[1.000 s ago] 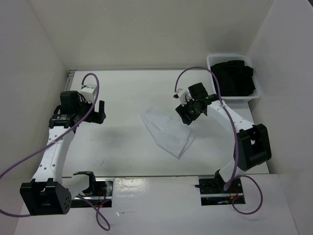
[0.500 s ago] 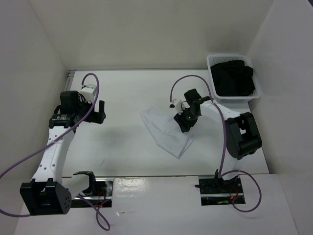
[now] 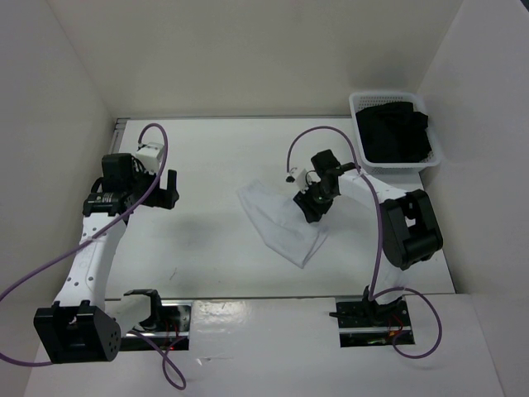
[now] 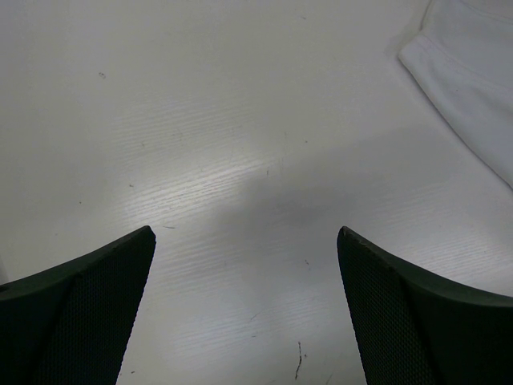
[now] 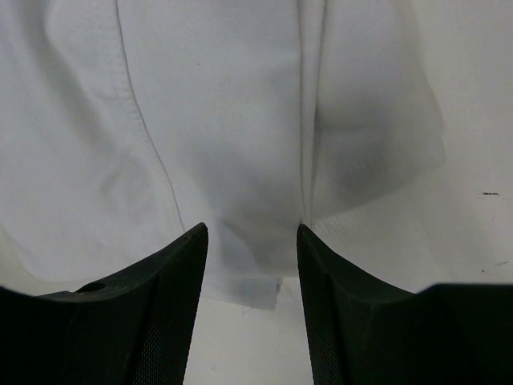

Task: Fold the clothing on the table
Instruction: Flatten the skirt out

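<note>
The clothing (image 5: 224, 120) is thin, matt cloth. The table (image 4: 240, 160) is smooth, faintly grained, slightly glossy. The right fingers (image 5: 152, 321) are matt, finely textured.

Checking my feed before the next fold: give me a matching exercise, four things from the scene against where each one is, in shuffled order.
Things:
1. left fingers
2. right fingers
3. white garment
4. black garment

Places:
A. in the basket at the far right corner
B. spread wide above bare table, beside the white garment
C. lying flat mid-table
D. apart, one on either side of the white garment's edge

Pairs: 1-B, 2-D, 3-C, 4-A
</note>
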You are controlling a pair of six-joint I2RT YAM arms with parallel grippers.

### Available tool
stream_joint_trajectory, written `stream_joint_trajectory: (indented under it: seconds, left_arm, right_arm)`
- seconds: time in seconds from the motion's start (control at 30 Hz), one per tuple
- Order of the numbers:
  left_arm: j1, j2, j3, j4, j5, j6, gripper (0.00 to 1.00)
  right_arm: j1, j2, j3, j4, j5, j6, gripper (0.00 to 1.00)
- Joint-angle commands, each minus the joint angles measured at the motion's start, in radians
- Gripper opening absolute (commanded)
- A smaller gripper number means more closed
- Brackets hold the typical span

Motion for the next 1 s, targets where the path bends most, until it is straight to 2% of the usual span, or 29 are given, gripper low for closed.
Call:
stream_joint_trajectory:
  seconds: [0.0,0.37,0.57,0.6,0.67,0.7,0.87,0.97]
  left_arm:
    - [-0.004,0.003,0.040,0.003,0.018,0.021,1.00]
    - [-0.004,0.003,0.040,-0.006,0.027,0.021,1.00]
    - [-0.004,0.003,0.040,-0.006,0.027,0.021,1.00]
    - [-0.004,0.003,0.040,-0.006,0.027,0.021,1.00]
    - [-0.004,0.003,0.040,-0.006,0.027,0.021,1.00]
    - [-0.004,0.003,0.040,-0.006,0.027,0.021,1.00]
    - [-0.004,0.003,0.040,-0.006,0.027,0.021,1.00]
    - [-0.004,0.003,0.040,-0.006,0.027,0.021,1.00]
  right_arm:
    - [-0.007,0.009,-0.007,0.030,0.007,-0.015,0.54]
    - [-0.016,0.038,0.011,0.050,0.008,-0.015,0.54]
    - [-0.016,0.069,0.021,0.032,-0.016,-0.015,0.40]
    - [-0.016,0.069,0.021,0.032,-0.016,-0.015,0.26]
    - [-0.016,0.069,0.021,0.032,-0.006,-0.015,0.07]
    - [-0.016,0.045,0.021,0.023,0.007,-0.015,0.00]
    - [-0.016,-0.110,0.082,-0.039,0.030,-0.004,0.00]
    - [0.036,-0.218,0.171,-0.105,0.000,0.023,0.00]
